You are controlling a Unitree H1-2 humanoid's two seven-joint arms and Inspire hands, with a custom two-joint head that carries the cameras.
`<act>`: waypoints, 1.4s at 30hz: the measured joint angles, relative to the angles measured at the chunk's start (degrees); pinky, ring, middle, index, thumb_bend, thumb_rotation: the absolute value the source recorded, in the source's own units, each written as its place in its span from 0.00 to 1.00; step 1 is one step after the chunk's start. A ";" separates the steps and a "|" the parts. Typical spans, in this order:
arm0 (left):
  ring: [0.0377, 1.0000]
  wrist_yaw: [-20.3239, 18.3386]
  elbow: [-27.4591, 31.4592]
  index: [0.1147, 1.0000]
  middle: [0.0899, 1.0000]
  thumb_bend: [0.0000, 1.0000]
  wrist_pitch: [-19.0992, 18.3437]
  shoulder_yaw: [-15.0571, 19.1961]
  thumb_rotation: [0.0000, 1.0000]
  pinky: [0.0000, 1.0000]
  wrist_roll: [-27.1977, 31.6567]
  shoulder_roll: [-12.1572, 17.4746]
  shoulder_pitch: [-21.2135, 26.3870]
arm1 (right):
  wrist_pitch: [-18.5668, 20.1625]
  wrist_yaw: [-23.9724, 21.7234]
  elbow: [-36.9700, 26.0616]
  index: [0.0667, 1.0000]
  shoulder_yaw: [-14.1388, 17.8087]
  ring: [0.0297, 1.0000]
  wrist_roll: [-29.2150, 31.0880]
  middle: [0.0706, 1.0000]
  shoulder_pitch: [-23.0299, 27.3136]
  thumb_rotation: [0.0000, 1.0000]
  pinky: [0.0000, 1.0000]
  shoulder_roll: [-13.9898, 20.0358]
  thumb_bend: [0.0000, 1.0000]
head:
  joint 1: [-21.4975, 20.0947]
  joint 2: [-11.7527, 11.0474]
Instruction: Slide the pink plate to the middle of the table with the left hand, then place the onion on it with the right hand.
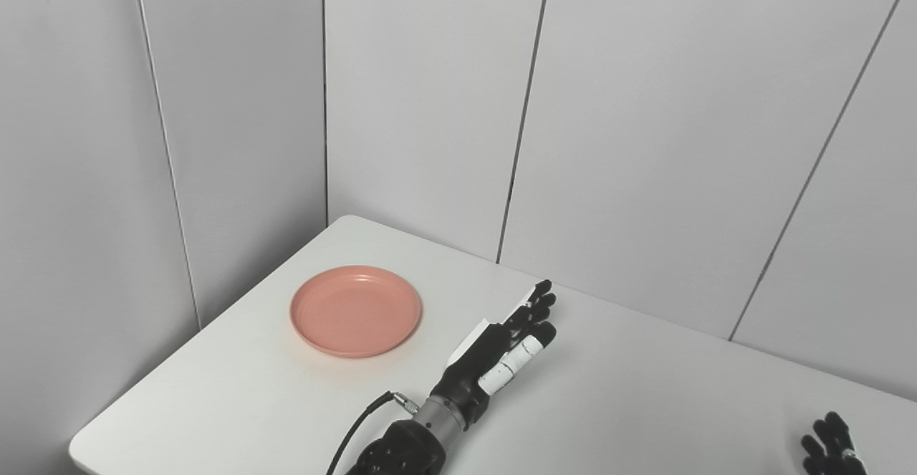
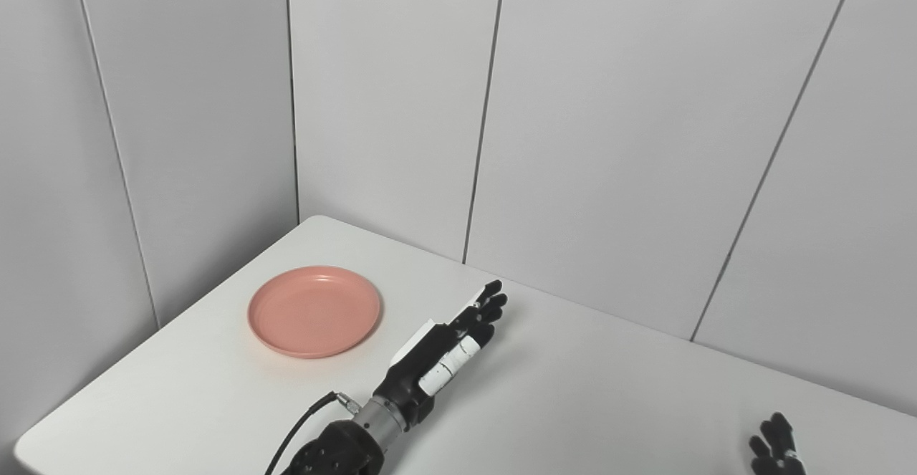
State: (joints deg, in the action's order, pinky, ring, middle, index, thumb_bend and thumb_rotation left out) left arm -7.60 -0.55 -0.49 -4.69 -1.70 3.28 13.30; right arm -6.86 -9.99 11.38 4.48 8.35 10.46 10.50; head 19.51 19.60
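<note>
Two robot hands are seen low in the view. The right robot hand (image 1: 831, 446) is cut off at the bottom edge, well right of the pink plate (image 1: 355, 310); only its spread fingertips show. The left robot hand (image 1: 501, 349) is held flat, fingers extended, empty, just right of the plate, apart from it. The round, shallow, plain plate lies level on the white worktop (image 1: 645, 389), near its far left corner. Grey panelled walls (image 1: 430, 88) are seen beyond the plate.

The right hand (image 1: 831, 446) is cut off by the bottom edge — only dark fingertips show at the lower right, so its palm, wrist and arm are out of sight. The left arm (image 1: 401, 450) is cropped at the bottom too. The white table (image 1: 645, 389) runs off the right and bottom edges.
</note>
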 measured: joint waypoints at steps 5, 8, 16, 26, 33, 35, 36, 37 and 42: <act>1.00 0.17 1.50 1.00 1.00 0.79 -0.12 1.73 0.90 1.00 0.00 1.18 0.00 | 0.00 -0.12 -0.02 1.00 0.08 0.98 0.14 0.99 -0.02 0.80 1.00 0.04 0.64 | 0.18 -0.09; 1.00 0.40 2.82 1.00 1.00 0.79 -0.25 2.57 0.90 1.00 -0.06 1.66 0.30 | 0.00 -0.25 -0.08 1.00 0.11 0.98 0.41 0.98 -0.01 0.79 1.00 0.04 0.65 | 0.18 -0.26; 1.00 2.23 2.68 1.00 1.00 0.79 -0.42 4.24 0.94 1.00 -4.58 4.92 1.79 | -0.17 -0.39 0.02 1.00 0.27 0.98 0.41 0.98 -0.03 0.79 1.00 0.10 0.65 | 0.35 -0.53; 0.99 3.41 -3.12 0.98 0.99 0.82 1.97 7.03 0.97 1.00 -4.85 6.76 4.13 | -1.69 -0.53 0.39 1.00 0.47 0.98 0.48 0.98 -0.08 0.80 1.00 0.40 0.63 | 0.44 -0.88; 0.97 3.42 -11.42 0.94 0.96 0.80 5.28 11.54 1.00 0.98 -0.24 10.07 9.08 | -2.90 -0.65 0.54 1.00 0.44 0.99 0.57 0.99 -0.12 0.80 1.00 1.09 0.62 | 1.14 -1.58; 0.97 3.23 -14.06 0.93 0.96 0.81 5.15 13.16 1.00 0.98 1.99 10.95 10.23 | -2.91 -0.89 0.54 1.00 0.44 0.99 0.98 0.99 -0.13 0.80 1.00 1.11 0.62 | 1.23 -1.76; 0.95 3.12 -14.82 0.92 0.94 0.82 4.89 13.75 1.00 0.98 2.86 11.52 10.63 | -2.90 -1.20 0.54 1.00 0.44 0.99 1.38 1.00 -0.12 0.79 1.00 1.12 0.62 | 1.23 -1.84; 0.95 2.98 -15.45 0.92 0.94 0.82 4.69 14.46 1.00 0.98 3.69 11.89 10.98 | -2.91 -1.43 0.56 1.00 0.44 0.99 1.59 1.00 -0.14 0.79 1.00 1.16 0.62 | 1.23 -1.85; 0.92 3.61 -19.74 0.89 0.90 0.81 3.78 17.01 1.00 0.95 5.79 13.18 13.41 | -2.92 -1.68 1.02 1.00 0.45 0.99 1.99 0.99 -0.06 0.79 1.00 1.23 0.62 | 1.49 -2.02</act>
State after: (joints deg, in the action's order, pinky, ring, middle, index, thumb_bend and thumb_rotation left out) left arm -3.99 -20.29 3.29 12.32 4.09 16.46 26.71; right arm -9.78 -11.66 12.40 4.93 10.34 10.41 11.73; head 21.01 17.58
